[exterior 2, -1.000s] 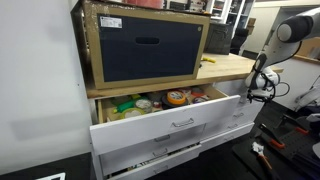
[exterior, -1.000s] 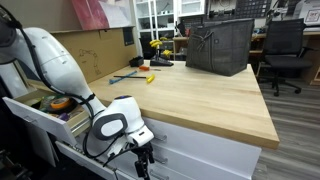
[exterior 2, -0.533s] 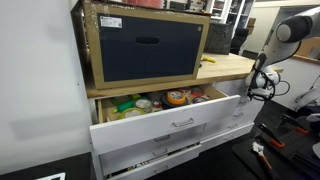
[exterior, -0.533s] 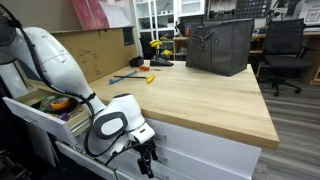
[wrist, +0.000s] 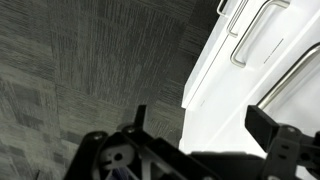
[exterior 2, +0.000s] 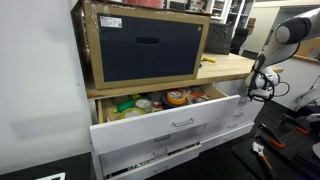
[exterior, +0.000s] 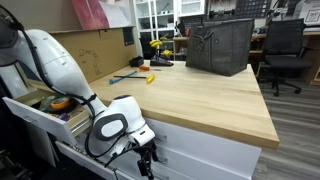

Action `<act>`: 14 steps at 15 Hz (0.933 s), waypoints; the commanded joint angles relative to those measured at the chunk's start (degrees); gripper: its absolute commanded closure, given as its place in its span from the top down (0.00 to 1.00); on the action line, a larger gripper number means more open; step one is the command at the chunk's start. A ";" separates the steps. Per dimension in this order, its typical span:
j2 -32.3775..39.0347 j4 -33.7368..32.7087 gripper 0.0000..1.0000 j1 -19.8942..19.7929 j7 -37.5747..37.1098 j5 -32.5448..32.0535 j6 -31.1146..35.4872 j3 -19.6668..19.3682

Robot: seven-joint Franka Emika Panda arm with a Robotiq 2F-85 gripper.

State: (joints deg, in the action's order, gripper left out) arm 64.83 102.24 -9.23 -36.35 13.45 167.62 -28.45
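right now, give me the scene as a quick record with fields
gripper: black two-finger gripper, open, holding nothing, low beside the closed white drawer fronts
nearest: silver bar handles on those fronts, untouched
top drawer: white top drawer, pulled open, small items inside
worktop: light wooden worktop with dark mesh basket on it
floor: grey carpet

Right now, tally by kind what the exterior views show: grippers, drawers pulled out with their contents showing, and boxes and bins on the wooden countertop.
Gripper: 1
Drawer pulled out, contents showing: 1
Cardboard box: 1
Dark bin: 1
Total: 4
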 commanded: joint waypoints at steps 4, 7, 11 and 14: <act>2.54 -2.51 1.00 1.04 -2.57 2.95 0.77 -1.37; 2.93 -2.62 1.00 1.43 -3.63 2.88 1.61 -1.64; 3.70 -2.41 1.00 2.41 -5.93 3.47 4.58 -2.36; 4.24 -1.97 1.00 2.99 -6.68 3.91 6.46 -2.39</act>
State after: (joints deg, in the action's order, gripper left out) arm 68.05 100.23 -8.34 -41.06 15.60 170.93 -29.72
